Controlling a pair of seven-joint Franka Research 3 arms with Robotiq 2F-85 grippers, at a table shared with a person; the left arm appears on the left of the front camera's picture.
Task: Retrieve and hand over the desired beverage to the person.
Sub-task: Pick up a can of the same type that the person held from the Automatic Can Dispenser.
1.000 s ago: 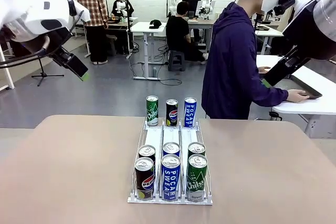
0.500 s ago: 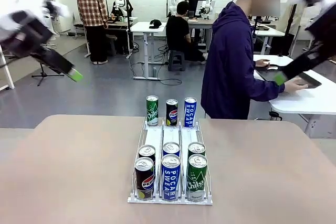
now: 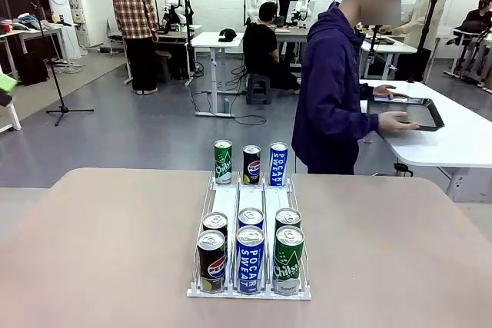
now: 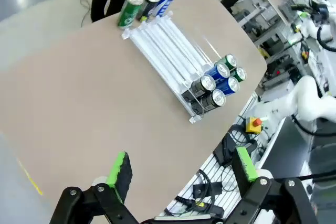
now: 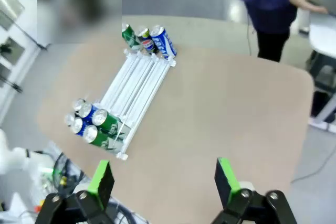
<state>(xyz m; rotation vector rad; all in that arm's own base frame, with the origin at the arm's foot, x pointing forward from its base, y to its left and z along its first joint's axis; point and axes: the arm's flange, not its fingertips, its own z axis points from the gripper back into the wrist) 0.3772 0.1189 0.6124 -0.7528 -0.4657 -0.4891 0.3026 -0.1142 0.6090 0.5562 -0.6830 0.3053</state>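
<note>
Green-padded left end effector [image 4: 182, 162], cans [image 4: 215, 80] well apart

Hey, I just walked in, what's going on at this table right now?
Nothing is being held yet. Nine drink cans sit in a white rack on the table, six at the robot's end and three at the far end. The person in the dark jacket stands beyond the far edge, turned to a side table, one hand on a black tray. The left gripper and right gripper hang high above the table, jaws open and empty.
</note>
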